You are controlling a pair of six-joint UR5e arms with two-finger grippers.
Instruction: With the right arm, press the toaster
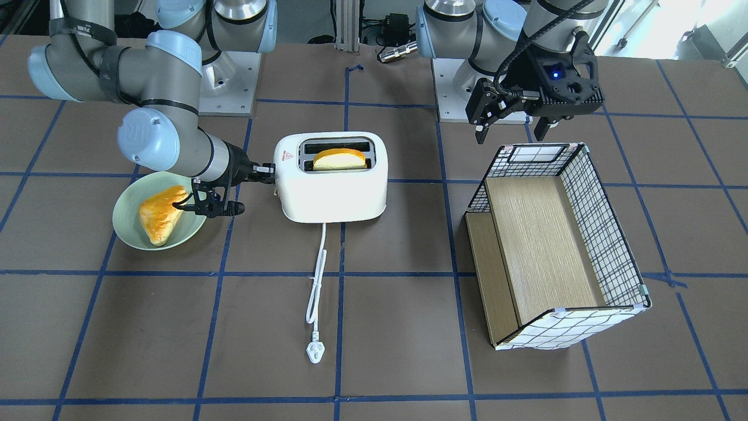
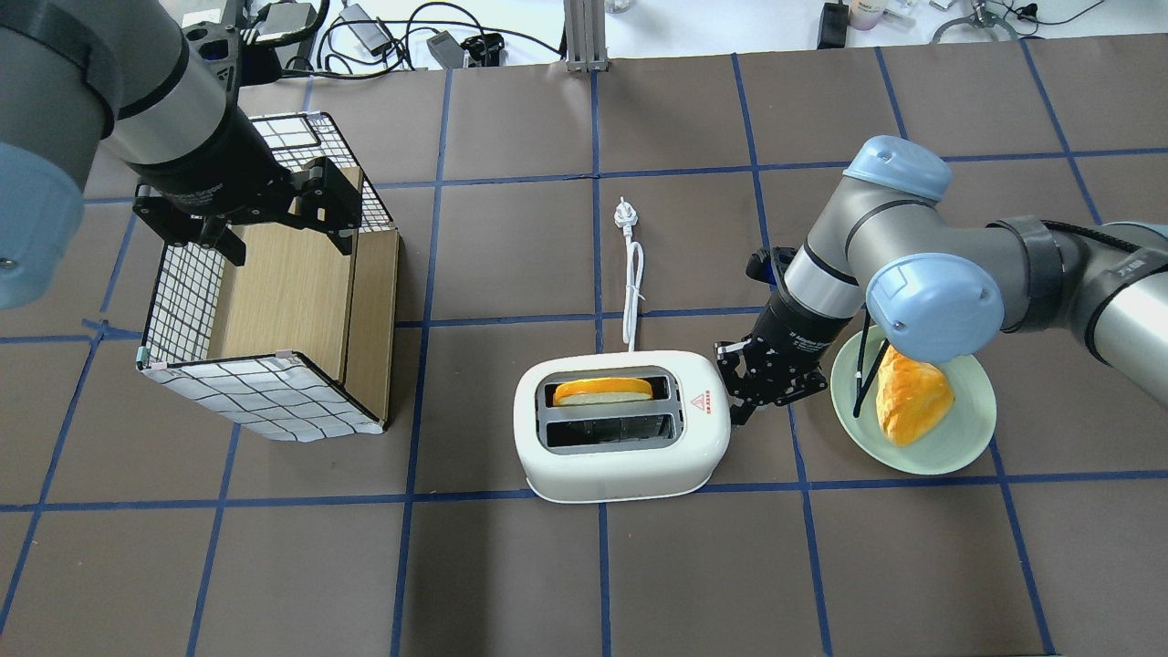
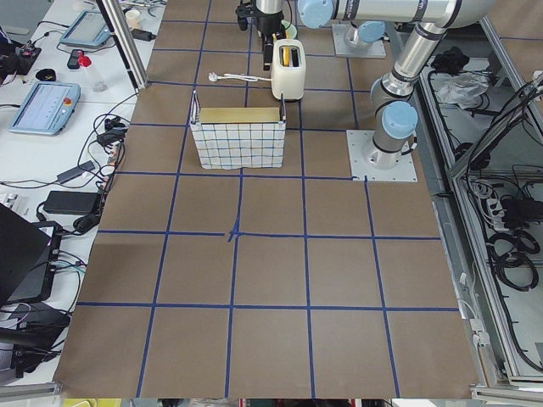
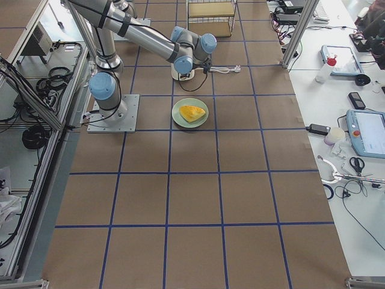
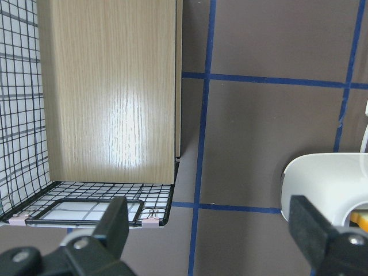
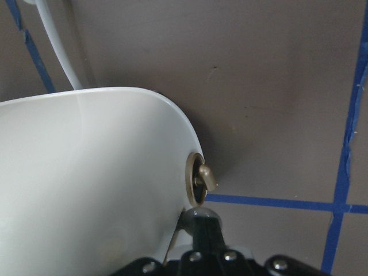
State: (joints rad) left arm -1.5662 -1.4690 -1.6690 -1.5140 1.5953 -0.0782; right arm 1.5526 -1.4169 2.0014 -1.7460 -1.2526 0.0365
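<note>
The white two-slot toaster [image 1: 330,190] stands mid-table with a yellow bread slice [image 1: 340,159] in one slot; it also shows in the overhead view [image 2: 620,456]. Its white cord [image 1: 318,269] trails out to a plug [image 1: 315,352]. My right gripper [image 1: 266,172] is shut and empty, with its tip against the toaster's end by the red triangle mark [image 2: 703,400]. In the right wrist view one black fingertip [image 6: 202,221] touches the white end wall just beneath a small brownish knob [image 6: 201,178]. My left gripper [image 1: 511,130] is open and empty, high above the basket.
A pale green plate [image 1: 125,228] with a yellow bread piece [image 1: 160,213] lies under the right arm's wrist. A wire basket with checked lining and a wooden box inside [image 1: 608,234] lies on its side on the left arm's side. Blue tape lines cross the brown table.
</note>
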